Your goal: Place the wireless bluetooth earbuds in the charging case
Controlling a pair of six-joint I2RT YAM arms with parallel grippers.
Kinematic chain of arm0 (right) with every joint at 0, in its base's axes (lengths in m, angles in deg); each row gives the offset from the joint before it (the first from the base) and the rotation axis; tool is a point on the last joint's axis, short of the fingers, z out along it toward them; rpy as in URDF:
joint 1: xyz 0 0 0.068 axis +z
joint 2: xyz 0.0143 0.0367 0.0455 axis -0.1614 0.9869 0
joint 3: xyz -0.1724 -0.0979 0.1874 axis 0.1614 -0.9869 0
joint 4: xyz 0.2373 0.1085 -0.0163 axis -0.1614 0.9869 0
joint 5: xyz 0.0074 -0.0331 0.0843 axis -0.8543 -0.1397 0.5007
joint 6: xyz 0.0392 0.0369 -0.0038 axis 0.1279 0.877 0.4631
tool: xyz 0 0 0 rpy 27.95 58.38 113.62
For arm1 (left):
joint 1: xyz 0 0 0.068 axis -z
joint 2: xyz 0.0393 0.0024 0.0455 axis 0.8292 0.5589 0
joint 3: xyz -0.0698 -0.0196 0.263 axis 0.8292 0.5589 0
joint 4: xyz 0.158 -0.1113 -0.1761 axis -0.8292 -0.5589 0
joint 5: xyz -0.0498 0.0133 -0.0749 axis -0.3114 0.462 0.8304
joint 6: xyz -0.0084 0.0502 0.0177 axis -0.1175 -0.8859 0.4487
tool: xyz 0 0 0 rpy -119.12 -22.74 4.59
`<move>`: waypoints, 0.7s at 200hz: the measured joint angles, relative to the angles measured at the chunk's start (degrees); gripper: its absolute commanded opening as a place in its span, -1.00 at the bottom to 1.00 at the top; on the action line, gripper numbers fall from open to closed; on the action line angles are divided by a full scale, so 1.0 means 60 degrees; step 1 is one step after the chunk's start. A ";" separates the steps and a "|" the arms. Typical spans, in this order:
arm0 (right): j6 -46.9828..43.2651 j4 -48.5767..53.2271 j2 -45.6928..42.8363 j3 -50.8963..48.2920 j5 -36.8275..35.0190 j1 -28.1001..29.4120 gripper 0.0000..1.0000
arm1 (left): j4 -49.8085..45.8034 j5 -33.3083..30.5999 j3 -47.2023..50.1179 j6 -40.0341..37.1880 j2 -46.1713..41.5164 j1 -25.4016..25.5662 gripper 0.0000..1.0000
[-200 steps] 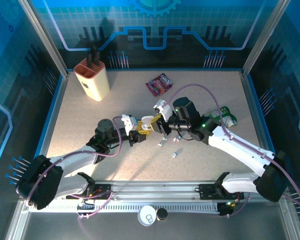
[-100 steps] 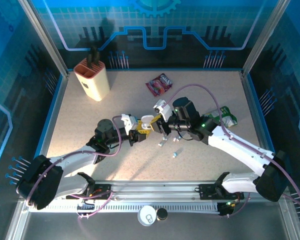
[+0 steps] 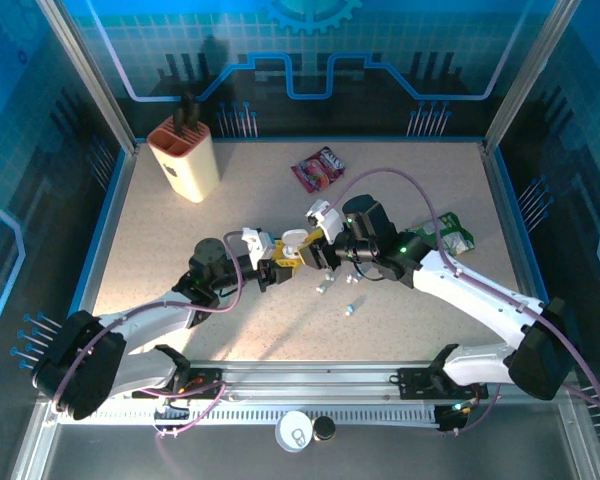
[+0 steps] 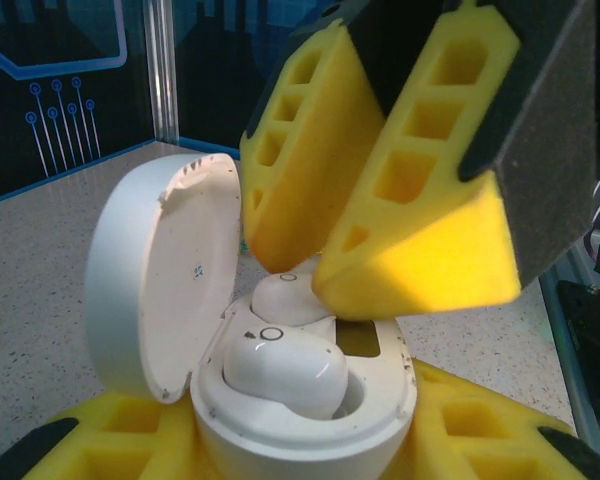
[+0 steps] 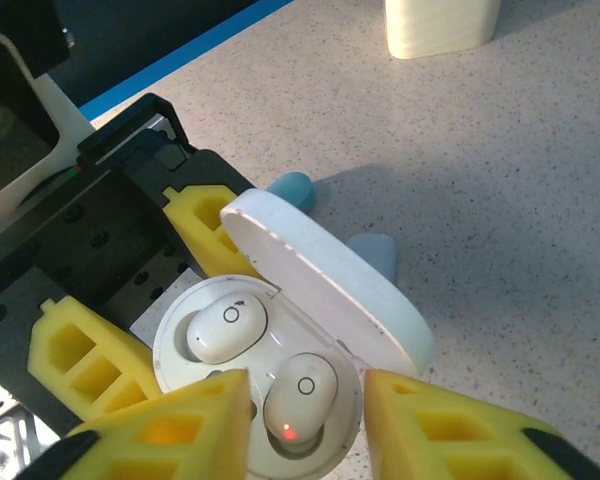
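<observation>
R tool (image 5: 308, 405) astride bud (image 5: 298, 392) in case (image 5: 330, 280)

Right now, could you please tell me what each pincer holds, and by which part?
The left pincer grips the open white case by the sides of its base. The right pincer holds nothing, its fingers apart, flanking a seated earbud.

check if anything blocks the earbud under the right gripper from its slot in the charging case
Nothing visible: that earbud already sits in its well of the open charging case, beside the other earbud, right gripper open around it.
</observation>
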 measured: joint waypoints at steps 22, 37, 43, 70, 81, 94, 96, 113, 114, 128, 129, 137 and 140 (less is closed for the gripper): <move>0.0073 -0.0025 -0.0346 -0.0073 0.0055 -0.0047 -0.04 | 0.0007 -0.0022 0.0000 0.0004 -0.0004 0.0000 -0.25; 0.0120 -0.0087 -0.0685 -0.0127 0.0208 -0.0113 0.03 | 0.0011 -0.0022 0.0000 -0.0004 -0.0004 0.0000 -0.25; 0.0175 -0.0124 -0.0790 -0.0127 0.0255 -0.0135 0.06 | 0.0022 -0.0022 0.0000 -0.0004 -0.0004 0.0000 -0.25; 0.0514 -0.0368 -0.0925 -0.0055 0.0495 -0.0266 0.12 | 0.0171 0.0025 0.0004 -0.0102 -0.0004 0.0000 -0.28; 0.0681 -0.0273 -0.0754 0.0171 0.0623 -0.0342 0.07 | 0.0215 0.0127 0.0004 -0.0186 -0.0007 0.0000 -0.28; 0.0849 -0.0062 -0.0423 0.0619 0.0736 -0.0415 0.03 | 0.0204 0.0273 0.0004 -0.0299 -0.0036 0.0000 -0.28; 0.0889 0.0007 -0.0357 0.0721 0.0758 -0.0430 0.02 | 0.0204 0.0295 0.0004 -0.0302 -0.0040 0.0000 -0.28; 0.0998 0.0379 0.0208 0.1453 0.0951 -0.0481 -0.05 | 0.0127 0.0503 0.0004 -0.0437 -0.0127 0.0000 -0.27; 0.1002 0.0390 0.0229 0.1483 0.0958 -0.0484 -0.06 | 0.0124 0.0514 0.0004 -0.0441 -0.0135 0.0000 -0.27; 0.0994 0.0637 0.0597 0.1883 0.1093 -0.0510 -0.15 | -0.0007 0.0659 0.0004 -0.0543 -0.0204 0.0000 -0.26; 0.1020 0.0659 0.0630 0.1916 0.1122 -0.0510 -0.16 | -0.0011 0.0659 0.0004 -0.0543 -0.0208 0.0000 -0.26; 0.1013 0.0816 0.0801 0.2055 0.1198 -0.0510 -0.18 | -0.0044 0.0692 0.0004 -0.0576 -0.0222 0.0000 -0.26; 0.0980 0.0867 0.0860 0.2084 0.1224 -0.0510 -0.19 | -0.0047 0.0696 0.0004 -0.0576 -0.0226 0.0000 -0.26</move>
